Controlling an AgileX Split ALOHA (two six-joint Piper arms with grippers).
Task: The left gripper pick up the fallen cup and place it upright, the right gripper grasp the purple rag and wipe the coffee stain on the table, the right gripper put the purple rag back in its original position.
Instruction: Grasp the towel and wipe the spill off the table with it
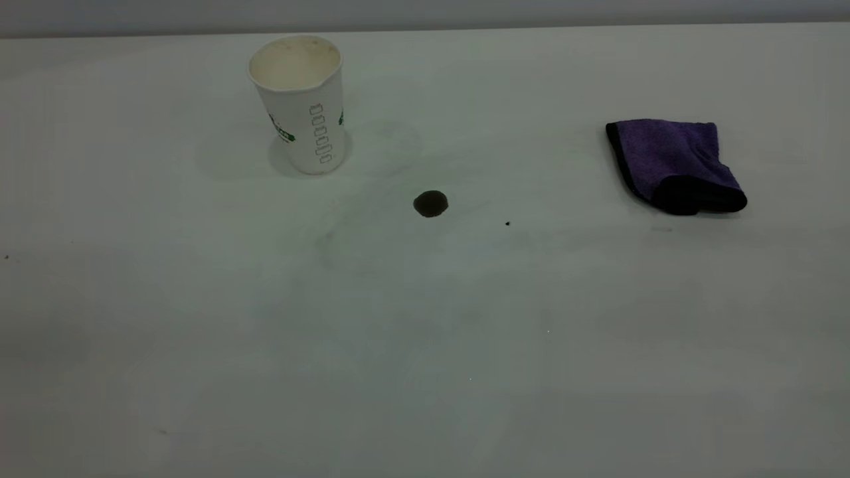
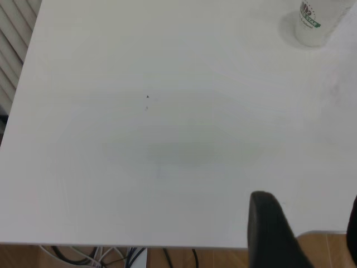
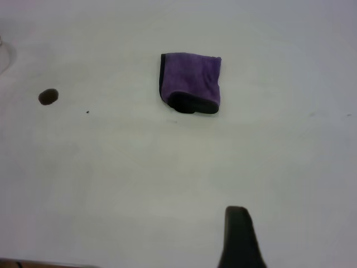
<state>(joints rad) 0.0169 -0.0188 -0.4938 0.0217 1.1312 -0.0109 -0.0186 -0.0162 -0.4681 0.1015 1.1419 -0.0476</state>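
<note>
White table (image 1: 199,345), cup (image 1: 302,99) upright, coffee stain (image 1: 431,204) not wiped.
Purple rag (image 3: 189,82) lies ahead of my right gripper (image 3: 241,237), nearer than my left gripper (image 2: 304,234); the right is open, the left partly open.

I see the cup (image 1: 302,103) upright at the far left of the table (image 1: 425,345), mouth open, cream inside. The coffee stain (image 1: 431,204) lies nearer me, between cup and purple rag (image 1: 674,164). The rag sits folded at right, well apart. A tiny black speck (image 1: 507,224) lies just right of the stain.
</note>
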